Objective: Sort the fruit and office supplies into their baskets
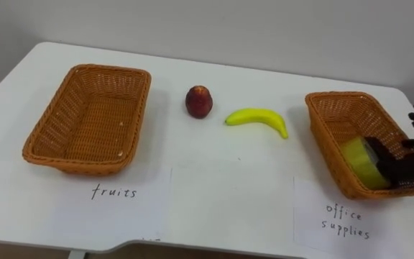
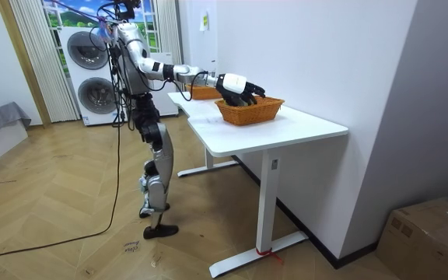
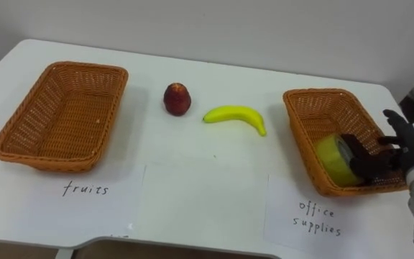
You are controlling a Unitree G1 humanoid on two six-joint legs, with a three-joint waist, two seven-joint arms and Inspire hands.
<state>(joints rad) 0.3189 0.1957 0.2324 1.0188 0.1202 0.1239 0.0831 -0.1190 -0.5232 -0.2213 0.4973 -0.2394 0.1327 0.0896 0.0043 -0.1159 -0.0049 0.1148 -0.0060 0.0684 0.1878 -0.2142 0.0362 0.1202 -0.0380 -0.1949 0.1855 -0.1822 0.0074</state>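
One soft, light banana (image 1: 257, 119) lies loose; grasp it mid-curve, gently. Whether the right hand (image 1: 412, 164) has its fingers (image 1: 379, 152) gripping the tape (image 1: 356, 160), I cannot tell.

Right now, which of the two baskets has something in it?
The right basket: it has the yellow tape roll lying inside, next to the right hand. The left basket holds nothing.

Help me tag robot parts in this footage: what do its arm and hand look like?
The right hand is black, on a pale grey cylindrical wrist. In the room view its forearm is a white shell, and the arm behind it alternates black and white sections up to the shoulder.
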